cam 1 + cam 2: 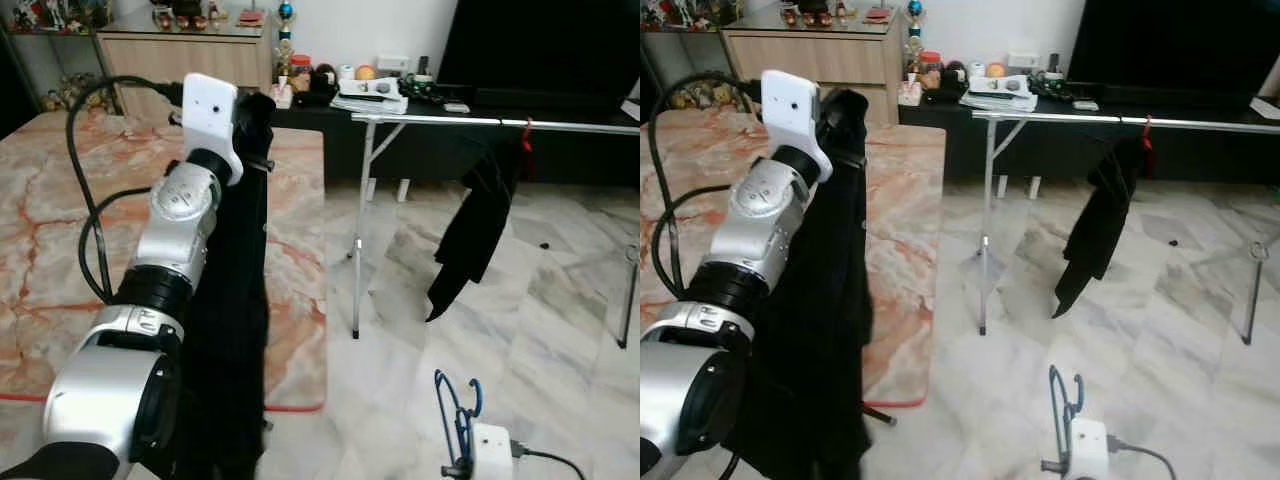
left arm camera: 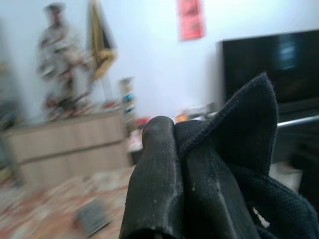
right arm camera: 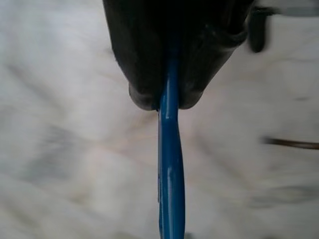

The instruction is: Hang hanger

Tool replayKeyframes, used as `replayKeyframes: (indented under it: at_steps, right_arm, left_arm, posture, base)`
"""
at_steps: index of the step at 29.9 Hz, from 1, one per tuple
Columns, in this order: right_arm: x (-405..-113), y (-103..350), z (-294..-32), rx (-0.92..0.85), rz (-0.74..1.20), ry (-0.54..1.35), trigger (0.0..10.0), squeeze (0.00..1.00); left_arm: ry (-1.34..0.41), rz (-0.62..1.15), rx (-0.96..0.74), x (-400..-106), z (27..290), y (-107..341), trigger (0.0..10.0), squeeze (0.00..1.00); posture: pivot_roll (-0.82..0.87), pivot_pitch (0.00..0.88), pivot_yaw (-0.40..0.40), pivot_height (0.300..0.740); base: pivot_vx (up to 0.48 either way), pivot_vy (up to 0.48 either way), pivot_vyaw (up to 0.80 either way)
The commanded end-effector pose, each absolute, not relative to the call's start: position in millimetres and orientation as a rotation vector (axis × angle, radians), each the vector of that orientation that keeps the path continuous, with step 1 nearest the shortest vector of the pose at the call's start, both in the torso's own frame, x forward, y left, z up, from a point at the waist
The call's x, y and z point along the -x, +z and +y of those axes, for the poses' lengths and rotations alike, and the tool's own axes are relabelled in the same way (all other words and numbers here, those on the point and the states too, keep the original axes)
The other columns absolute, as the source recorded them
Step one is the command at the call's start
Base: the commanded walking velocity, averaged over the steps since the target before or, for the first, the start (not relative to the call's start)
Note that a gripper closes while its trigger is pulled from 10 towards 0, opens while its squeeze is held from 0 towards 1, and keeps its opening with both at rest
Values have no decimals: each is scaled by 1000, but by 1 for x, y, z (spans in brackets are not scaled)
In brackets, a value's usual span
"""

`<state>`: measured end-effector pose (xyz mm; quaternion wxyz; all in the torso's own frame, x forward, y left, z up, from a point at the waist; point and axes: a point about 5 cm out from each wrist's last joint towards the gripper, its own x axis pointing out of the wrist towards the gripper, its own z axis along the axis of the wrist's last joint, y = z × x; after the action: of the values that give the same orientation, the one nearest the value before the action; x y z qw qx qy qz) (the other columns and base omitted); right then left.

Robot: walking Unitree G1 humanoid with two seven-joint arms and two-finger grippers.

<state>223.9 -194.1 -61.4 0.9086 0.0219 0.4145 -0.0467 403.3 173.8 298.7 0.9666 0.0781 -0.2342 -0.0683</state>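
My left gripper [image 2: 182, 164] is raised in front of me, shut on a long black garment [image 1: 232, 330] that hangs down from its fingers [image 2: 154, 184] beside the silver arm. Low at the right, my right gripper [image 3: 169, 102] is shut on a blue hanger [image 1: 455, 415], whose hook points upward above the white wrist. The blue hanger [image 3: 170, 169] runs straight out between the black fingers. A metal clothes rail [image 1: 500, 121] spans the room ahead on the right, with a black garment [image 1: 475, 235] hanging from it on a red hanger [image 1: 526, 135].
A marble-topped table [image 1: 60, 230] stands to my left. The rail's folding legs [image 1: 362, 230] stand on the pale marble floor. Behind it a dark TV bench [image 1: 400, 110] carries small items, and a wooden sideboard [image 1: 180, 55] stands at the back left.
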Motion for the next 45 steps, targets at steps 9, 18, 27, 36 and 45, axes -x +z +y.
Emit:
replayKeyframes:
  at_steps: [9, 18, 27, 36, 45]
  right_arm:
    - [-220, -63, -204, -22, 870, -109, 10000, 0]
    - [-217, -64, -204, -9, 882, -98, 10000, 0]
    - [-215, -65, -205, 6, 889, -82, 10000, 0]
    - [-215, -65, -205, 6, 890, -82, 10000, 0]
    - [-212, -67, -205, 8, 897, -82, 10000, 0]
  left_arm:
    - [-303, -389, -133, -384, 145, 238, 10000, 0]
    - [-324, -195, -110, -345, 154, 169, 10000, 0]
    - [-264, -89, -81, -322, 163, 144, 10000, 0]
    - [-225, -76, -79, -318, 170, 144, 10000, 0]
    - [-137, -48, -130, -292, 198, 138, 10000, 1000]
  posture:
    - [73, 27, -23, 740]
    - [74, 22, -17, 740]
    - [68, 13, -11, 740]
    - [64, 10, -7, 740]
    - [64, 0, 7, 740]
  base:
    - [186, 0, 0]
    - [0, 0, 0]
    - [0, 0, 0]
    - [0, 0, 0]
    - [0, 0, 0]
